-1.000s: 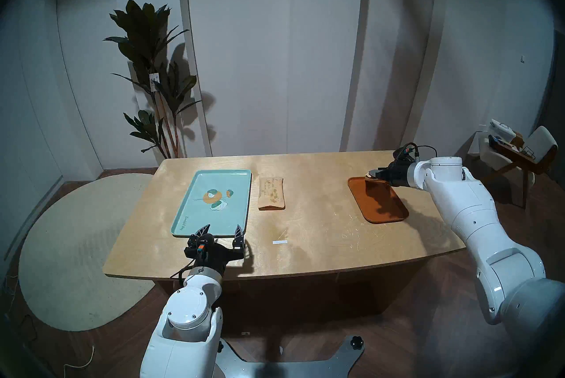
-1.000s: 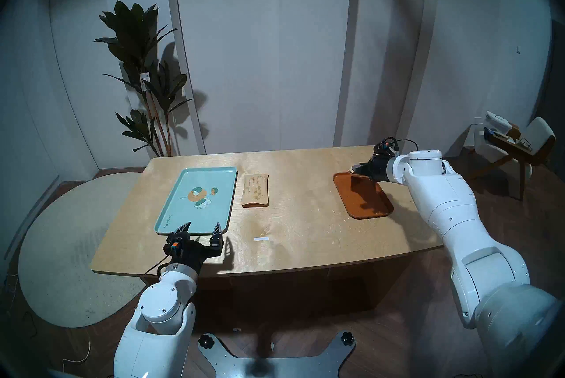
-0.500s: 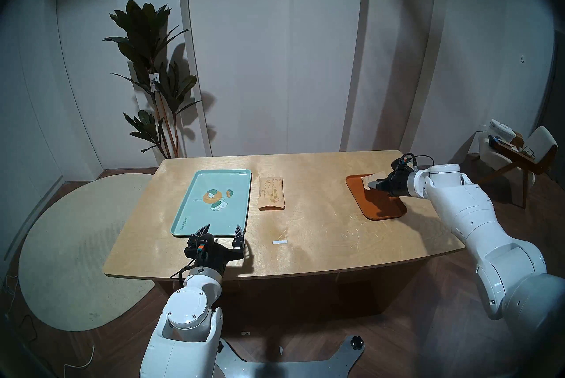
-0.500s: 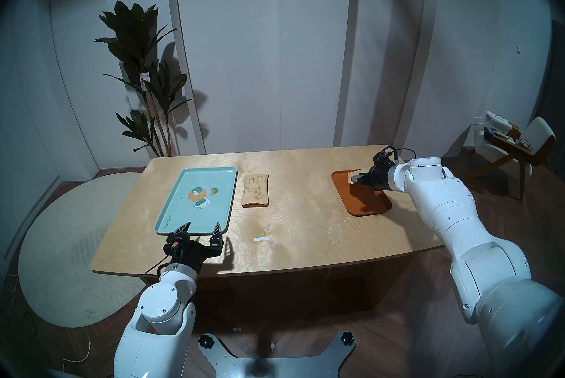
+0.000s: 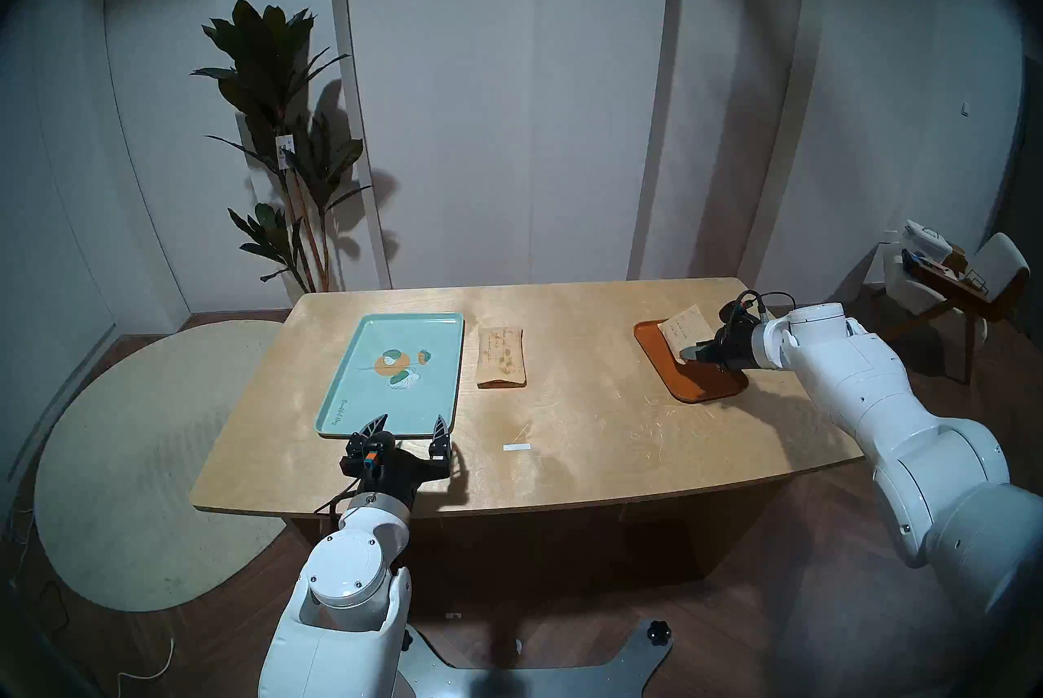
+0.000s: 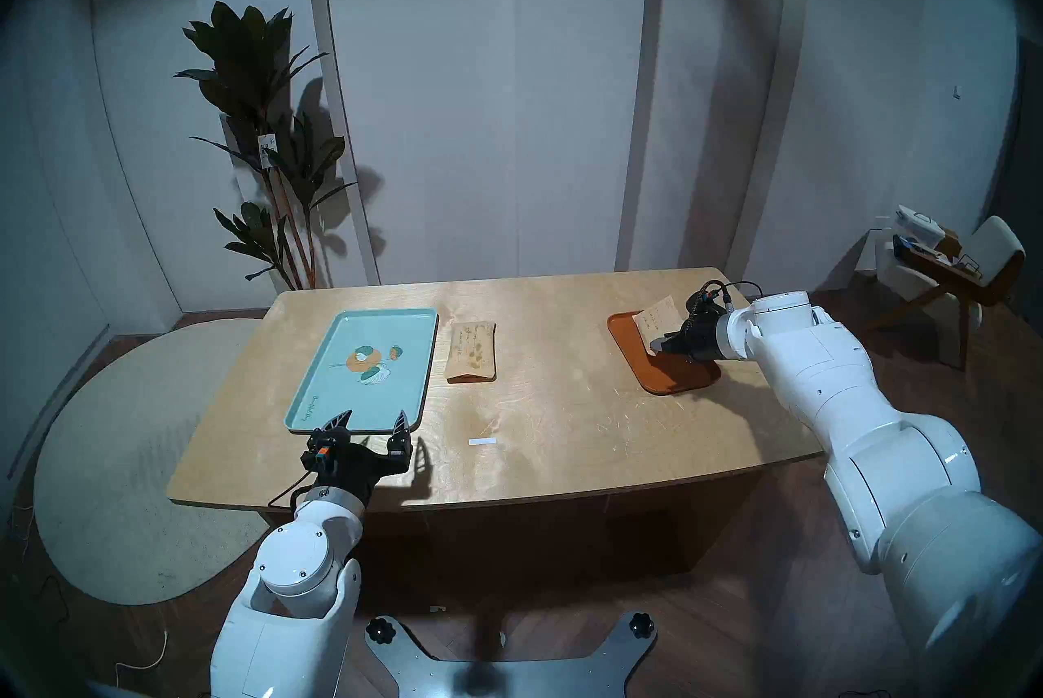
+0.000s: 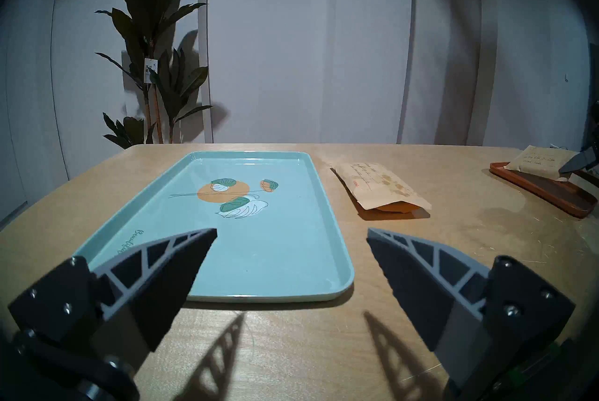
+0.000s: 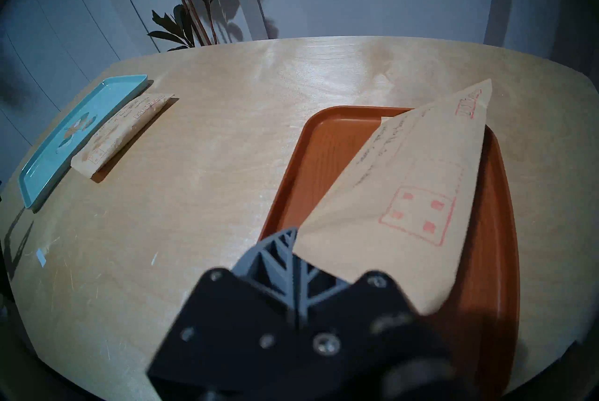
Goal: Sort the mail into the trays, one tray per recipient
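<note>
Beside the mint-green tray (image 5: 395, 375) lies the blotched envelope (image 5: 501, 357) (left gripper (image 5: 410, 425) gaping nearby), while the right gripper (image 8: 293, 248), lower than before, pinches the paler envelope (image 8: 418, 196) above the orange-brown tray (image 8: 317, 157).

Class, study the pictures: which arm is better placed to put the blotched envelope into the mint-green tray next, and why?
Left. The left gripper is open and empty at the mint-green tray, near the blotched envelope. The right gripper is shut on the paler envelope over the orange-brown tray.

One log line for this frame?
right gripper: shut on pale envelope, over orange tray | left gripper: open | blotched envelope: on table
</note>
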